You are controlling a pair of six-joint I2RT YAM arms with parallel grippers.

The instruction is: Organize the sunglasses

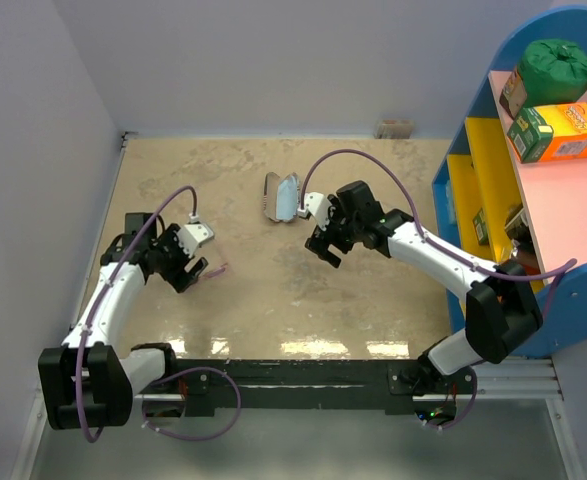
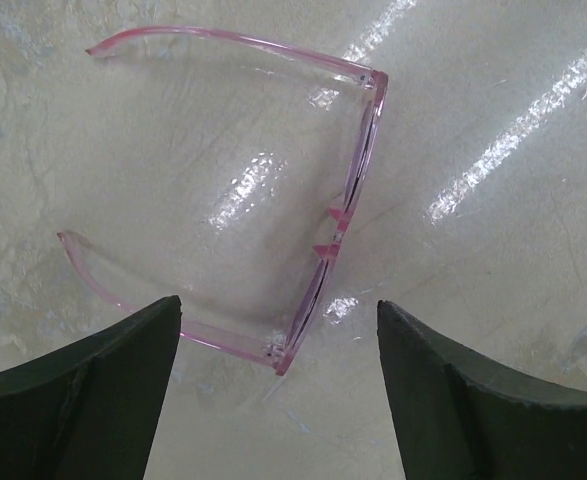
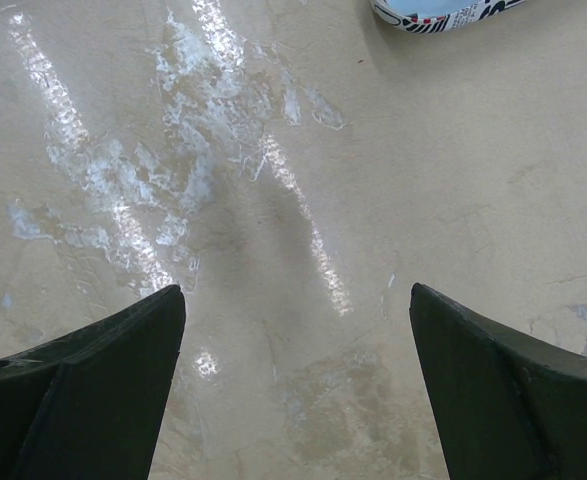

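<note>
The sunglasses lie on the tabletop with both thin pink arms unfolded, pointing left in the left wrist view. My left gripper hovers just over them, open. The near hinge corner of the frame sits between the dark fingers and touches neither. In the top view only a pink sliver of the sunglasses shows beside the left gripper. My right gripper is open over bare table at mid-table, nothing between its fingers. The right gripper sees the case only at the frame's top edge.
An open oblong printed case with a light blue cloth inside lies at the middle back, its edge just ahead of the right gripper. A blue, yellow and pink shelf unit with boxes stands along the right side. White walls close the left and back.
</note>
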